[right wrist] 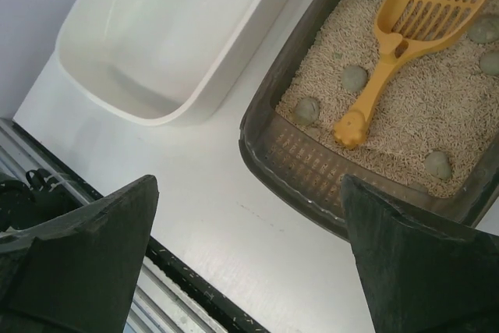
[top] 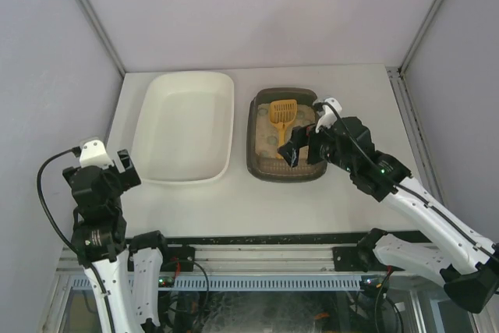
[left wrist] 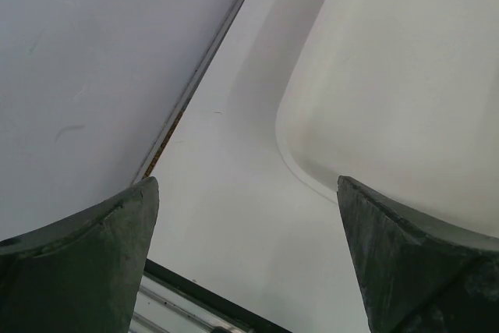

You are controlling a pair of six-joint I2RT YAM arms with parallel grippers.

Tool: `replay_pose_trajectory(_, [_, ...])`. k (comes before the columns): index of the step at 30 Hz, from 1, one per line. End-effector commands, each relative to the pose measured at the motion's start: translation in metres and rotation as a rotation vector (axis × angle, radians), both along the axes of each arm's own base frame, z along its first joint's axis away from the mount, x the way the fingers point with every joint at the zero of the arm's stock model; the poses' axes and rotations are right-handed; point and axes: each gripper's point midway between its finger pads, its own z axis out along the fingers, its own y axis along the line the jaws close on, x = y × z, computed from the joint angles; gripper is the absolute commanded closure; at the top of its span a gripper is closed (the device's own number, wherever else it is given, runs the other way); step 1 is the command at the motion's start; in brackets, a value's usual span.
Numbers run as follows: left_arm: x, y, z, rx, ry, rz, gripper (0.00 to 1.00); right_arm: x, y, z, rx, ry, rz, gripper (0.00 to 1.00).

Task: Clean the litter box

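Litter box sits right of the white tub, scoop lying inside. Right hand spread above its near rim; left hand spread, well apart. Risk: slim scoop handle slips, scattering litter.

Left: cream-white rectangular plastic tub, on the white counter.
Right: dark grey-brown rectangular plastic litter box, just beside the tub.
In the litter box: yellow slotted plastic scoop, lying on the litter.

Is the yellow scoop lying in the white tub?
No, the scoop lies inside the dark litter box.
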Motion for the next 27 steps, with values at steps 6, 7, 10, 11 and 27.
replay_pose_trajectory(6, [0.025, -0.008, -0.004, -0.018, 0.06, -0.096, 0.0, 0.01, -0.005, 0.024, 0.015, -0.09, -0.128, 0.0])
replay_pose_trajectory(7, [0.028, -0.007, -0.003, -0.019, 0.076, -0.098, 0.0, 0.011, -0.007, 0.025, 0.022, -0.088, -0.145, 0.0])
replay_pose_trajectory(10, [0.041, -0.003, 0.005, 0.003, 0.118, -0.118, 0.0, 0.008, -0.005, 0.031, 0.065, -0.094, -0.145, 0.0])
replay_pose_trajectory(11, [0.045, -0.001, 0.007, 0.009, 0.128, -0.118, 0.0, 0.007, -0.003, 0.032, 0.079, -0.101, -0.138, 0.0])
replay_pose_trajectory(27, [0.18, -0.129, 0.077, -0.295, 0.003, -0.646, 0.0, 0.052, 0.003, -0.039, -0.098, 0.071, -0.235, 0.18])
